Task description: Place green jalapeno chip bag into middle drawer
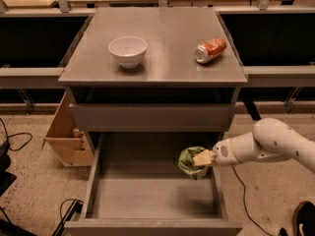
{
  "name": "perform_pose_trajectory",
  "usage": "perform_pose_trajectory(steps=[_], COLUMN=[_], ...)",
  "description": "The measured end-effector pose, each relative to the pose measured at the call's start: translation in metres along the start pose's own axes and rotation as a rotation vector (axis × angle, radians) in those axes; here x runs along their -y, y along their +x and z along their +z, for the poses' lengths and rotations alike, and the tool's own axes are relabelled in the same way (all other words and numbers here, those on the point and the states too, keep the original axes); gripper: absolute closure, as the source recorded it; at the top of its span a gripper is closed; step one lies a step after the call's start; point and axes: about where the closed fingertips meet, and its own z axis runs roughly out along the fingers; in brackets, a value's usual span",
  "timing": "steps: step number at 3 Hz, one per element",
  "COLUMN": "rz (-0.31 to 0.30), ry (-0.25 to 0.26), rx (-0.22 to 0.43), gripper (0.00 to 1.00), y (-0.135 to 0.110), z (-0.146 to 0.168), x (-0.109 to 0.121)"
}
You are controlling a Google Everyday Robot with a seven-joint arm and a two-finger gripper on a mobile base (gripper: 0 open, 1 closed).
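Hand (202, 158) around bag (186, 161) (upright) over drawer (142, 196)

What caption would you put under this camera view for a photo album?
The gripper releases the green jalapeno chip bag by a side wall of the open middle drawer.

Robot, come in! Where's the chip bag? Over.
Gripper opening around green jalapeno chip bag, over open middle drawer. Bag being released. Nothing blocking the drawer floor.
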Motion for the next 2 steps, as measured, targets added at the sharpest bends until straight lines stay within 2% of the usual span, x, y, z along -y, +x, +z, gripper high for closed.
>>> perform_pose_trajectory(steps=[1, 2], rz=[0.000, 0.000], ry=[0.000, 0.000], rx=[0.000, 0.000], gripper=[0.05, 0.00], y=[0.0000, 0.0000], z=[0.0000, 0.0001], x=[0.0000, 0.0000])
